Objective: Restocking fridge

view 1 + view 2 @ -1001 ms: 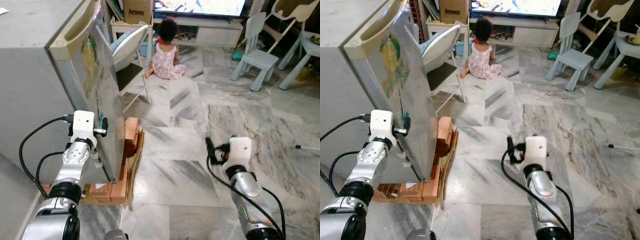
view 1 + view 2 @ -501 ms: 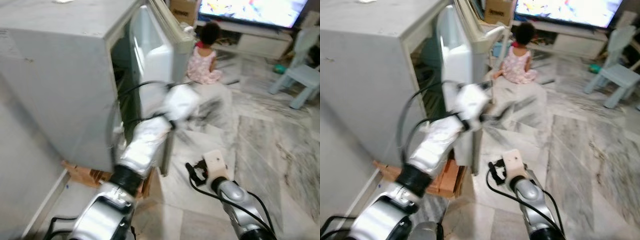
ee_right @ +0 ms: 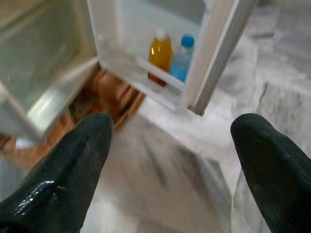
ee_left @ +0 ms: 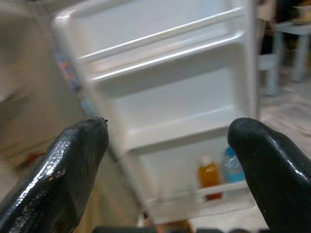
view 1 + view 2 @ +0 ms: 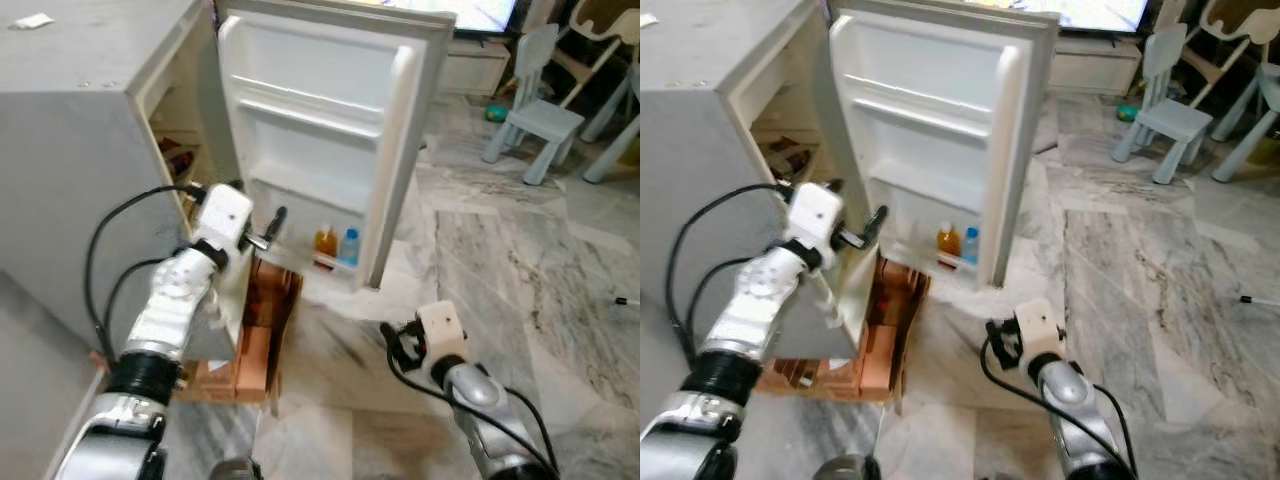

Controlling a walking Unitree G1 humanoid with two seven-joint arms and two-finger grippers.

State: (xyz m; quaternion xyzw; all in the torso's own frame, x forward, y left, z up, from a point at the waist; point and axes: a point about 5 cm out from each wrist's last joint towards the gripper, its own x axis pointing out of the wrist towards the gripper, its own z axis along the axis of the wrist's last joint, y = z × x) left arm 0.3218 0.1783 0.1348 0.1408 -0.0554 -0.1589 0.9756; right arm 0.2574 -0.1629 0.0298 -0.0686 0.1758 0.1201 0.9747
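Left tool (image 5: 278, 222) is held raised in front of the open fridge (image 5: 90, 150), fingers (image 4: 73, 165) spread apart, nothing gripped, pointed at the inner side of the door (image 5: 320, 140). The fridge is seen at the left, grey, set on wooden blocks (image 5: 255, 350); some items are made out on a shelf inside, too dim to name. The door is swung wide open, white inside, with upper racks bare. In the lowest door rack (image 5: 330, 262) an orange bottle (image 5: 325, 241) and a blue-capped bottle (image 5: 348, 246) are stood side by side, upright, touching or nearly so. Right tool (image 5: 392, 345) is held low over the marble floor (image 5: 480, 260), below the door's free edge, fingers (image 3: 68, 165) wide apart, empty; both bottles are seen between them in the right wrist view. Pale blue chairs (image 5: 535, 110) are seen at the far right.
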